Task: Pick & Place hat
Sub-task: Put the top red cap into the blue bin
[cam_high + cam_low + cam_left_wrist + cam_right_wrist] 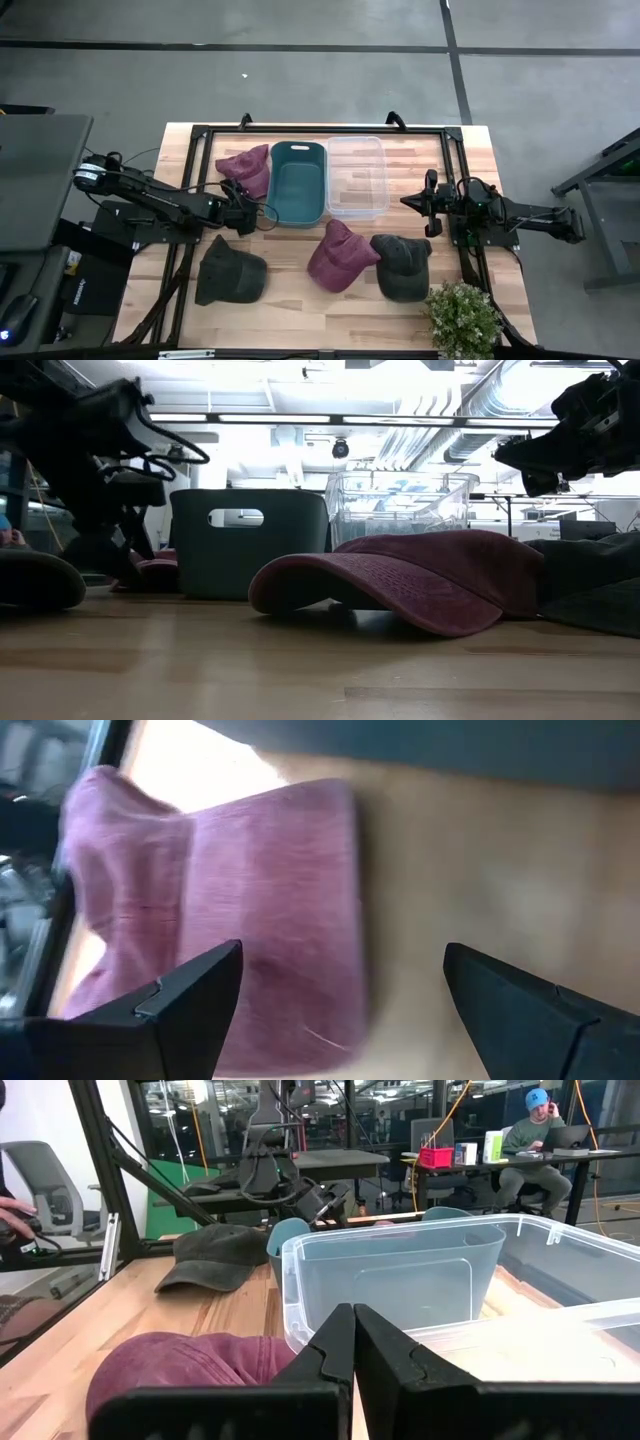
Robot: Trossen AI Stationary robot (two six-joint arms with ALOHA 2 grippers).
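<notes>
Several caps lie on the wooden table. A maroon hat (248,168) rests against the left wall of the teal bin (298,182). My left gripper (250,215) hovers just on its near side, open; in the left wrist view the maroon hat (230,900) lies ahead of the spread left gripper (340,990), apart from both fingers. A second maroon hat (340,255) (420,585) lies flat near the table's middle, between a dark hat (230,272) and a dark grey hat (403,265). My right gripper (425,202) (352,1350) waits, shut, right of the clear bin (356,177).
The teal bin (250,540) and the clear bin (400,1280) stand side by side at the table's far middle. A potted plant (462,315) sits at the near right corner. Black frame rails (190,180) run along both sides. People sit at desks in the room beyond.
</notes>
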